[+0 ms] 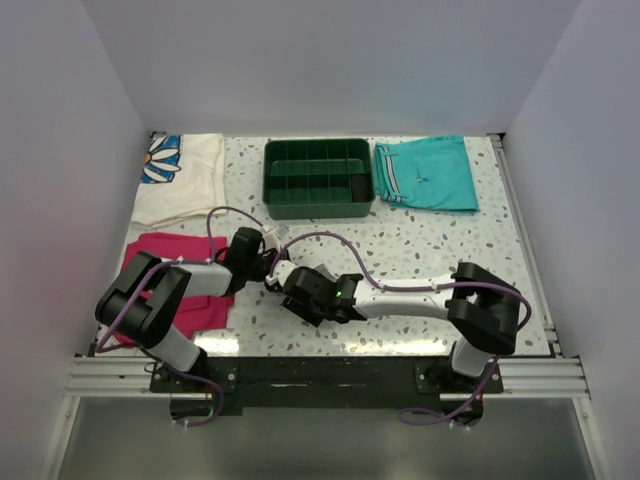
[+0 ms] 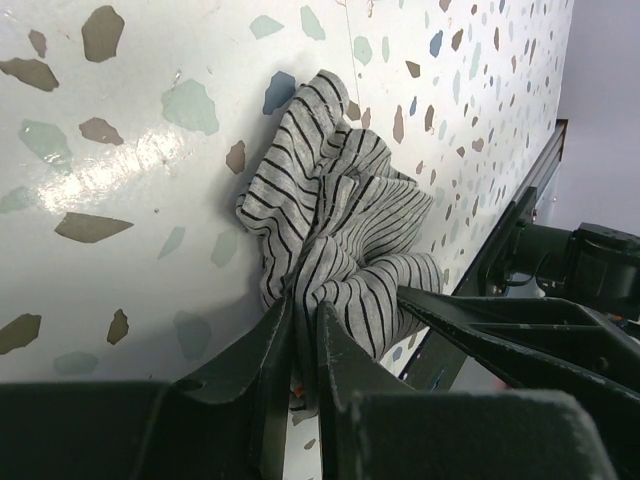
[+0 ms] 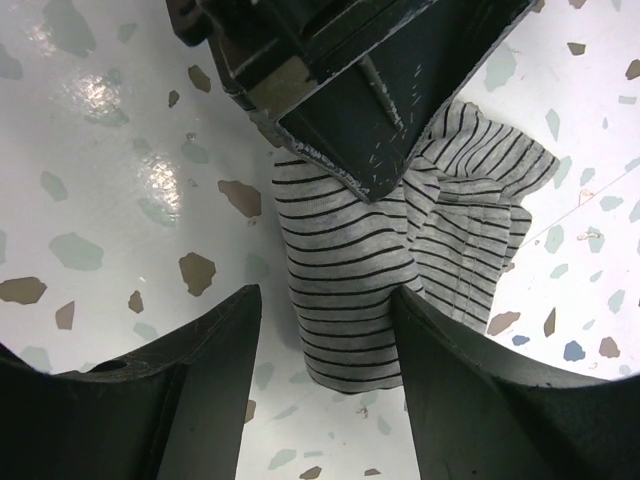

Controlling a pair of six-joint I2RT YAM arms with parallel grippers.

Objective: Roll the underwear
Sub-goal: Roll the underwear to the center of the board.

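Note:
The underwear point(image 2: 330, 200) is a bunched grey-and-white striped garment lying on the speckled table. My left gripper point(image 2: 305, 335) is shut on its near edge, with cloth pinched between the fingers. In the right wrist view the underwear point(image 3: 350, 270) lies partly rolled, and my right gripper point(image 3: 325, 345) is open with its fingers on either side of the rolled end, the left gripper point(image 3: 370, 90) just above. In the top view the left gripper point(image 1: 267, 262) and right gripper point(image 1: 292, 288) meet at the table's near middle and hide the garment.
A green tray point(image 1: 318, 210) stands at the back middle, with teal shorts point(image 1: 428, 172) to its right. A magenta cloth point(image 1: 170, 250) lies under the left arm. A white flowered cloth point(image 1: 185, 175) lies at the back left.

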